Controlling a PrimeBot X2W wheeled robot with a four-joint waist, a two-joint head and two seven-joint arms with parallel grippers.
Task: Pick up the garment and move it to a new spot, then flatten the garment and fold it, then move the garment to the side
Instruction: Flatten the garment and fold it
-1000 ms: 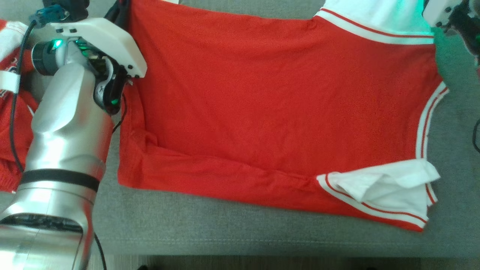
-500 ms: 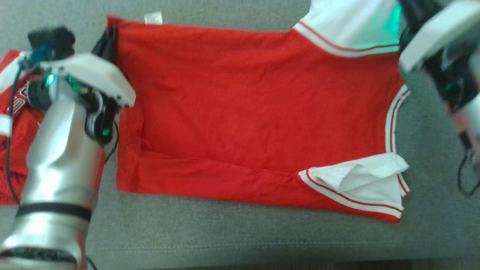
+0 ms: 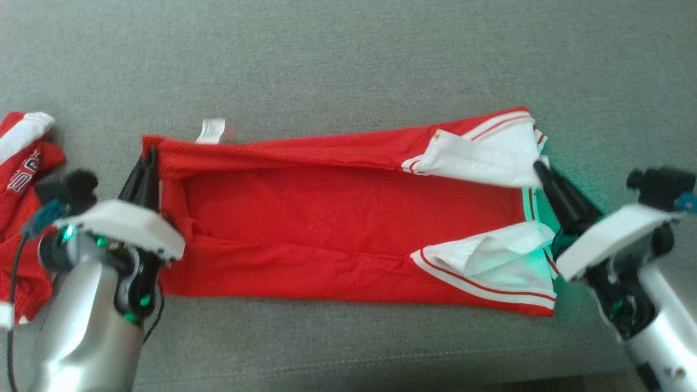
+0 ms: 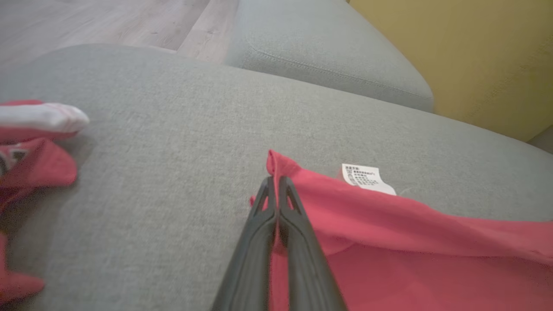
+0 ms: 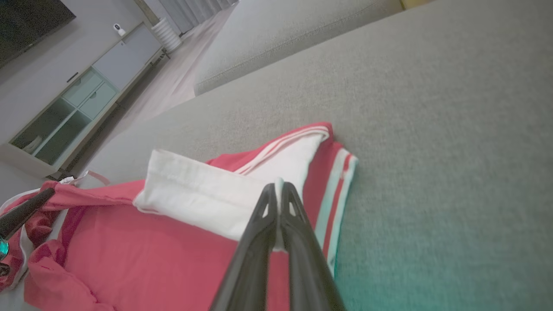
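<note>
The garment, a red shirt with white sleeves and striped trim, lies on the grey cushion with its far and near long edges folded inward. My left gripper is shut on the shirt's far left hem corner, beside a white care label. My right gripper is shut on the far white sleeve at the shirt's right end. The near white sleeve lies crumpled on the lower fold.
A second red and white garment is bunched at the cushion's left edge. Grey cushion stretches beyond the shirt. A second cushion, wood floor and a yellow wall lie further off; a cabinet stands on the floor.
Both grippers have carried the shirt's far edge toward me, folding it over the middle so the shirt is now a narrow band. The head camera has also tilted, showing more cushion beyond.
</note>
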